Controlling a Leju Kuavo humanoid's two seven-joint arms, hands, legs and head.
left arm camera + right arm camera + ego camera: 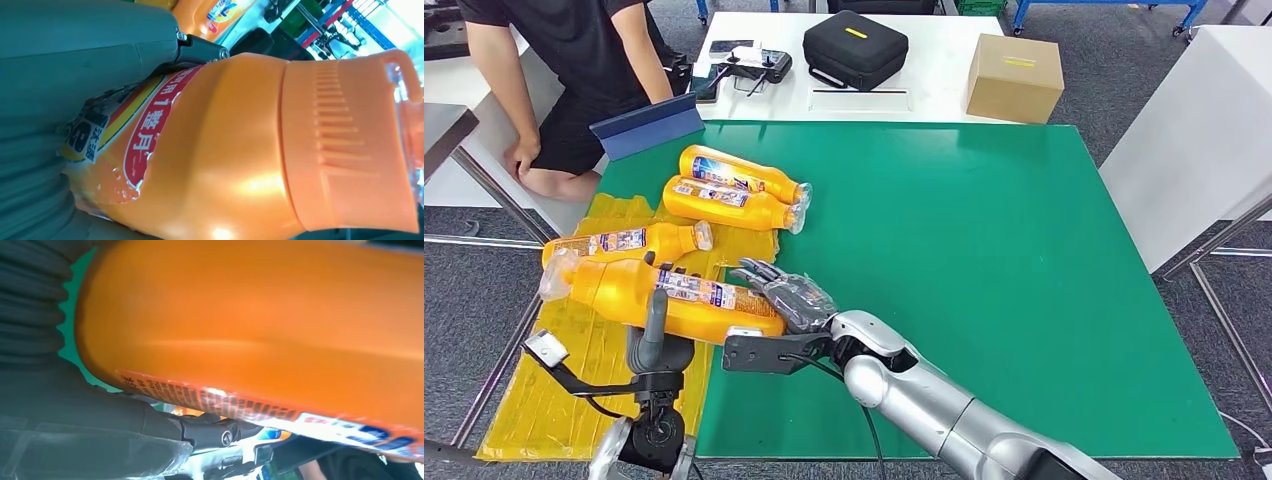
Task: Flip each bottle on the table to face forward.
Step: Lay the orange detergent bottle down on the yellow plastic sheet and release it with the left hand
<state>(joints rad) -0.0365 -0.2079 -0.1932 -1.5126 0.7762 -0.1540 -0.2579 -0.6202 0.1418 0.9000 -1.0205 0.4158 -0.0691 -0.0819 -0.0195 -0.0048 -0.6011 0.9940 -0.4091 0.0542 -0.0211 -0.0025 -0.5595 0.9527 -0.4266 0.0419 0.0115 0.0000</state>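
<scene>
Several orange bottles with clear caps lie at the left of the green mat [984,280]. The nearest bottle [694,300] is held lengthwise in my left hand, cap pointing left. My left hand [659,325] grips its middle, thumb up the front and dark fingers over the top. In the left wrist view the bottle [240,150] lies against my left hand [75,60]. My right hand [786,295] is open at its base end. In the right wrist view its orange body [260,325] sits on my right hand [75,415]. Three more bottles [619,243] [729,205] [739,178] lie behind.
A crumpled yellow sheet [574,390] covers the table's left edge. A person [564,80] sits at the back left beside a blue board [646,125]. A black case [854,48] and a cardboard box [1014,77] stand on the white table behind.
</scene>
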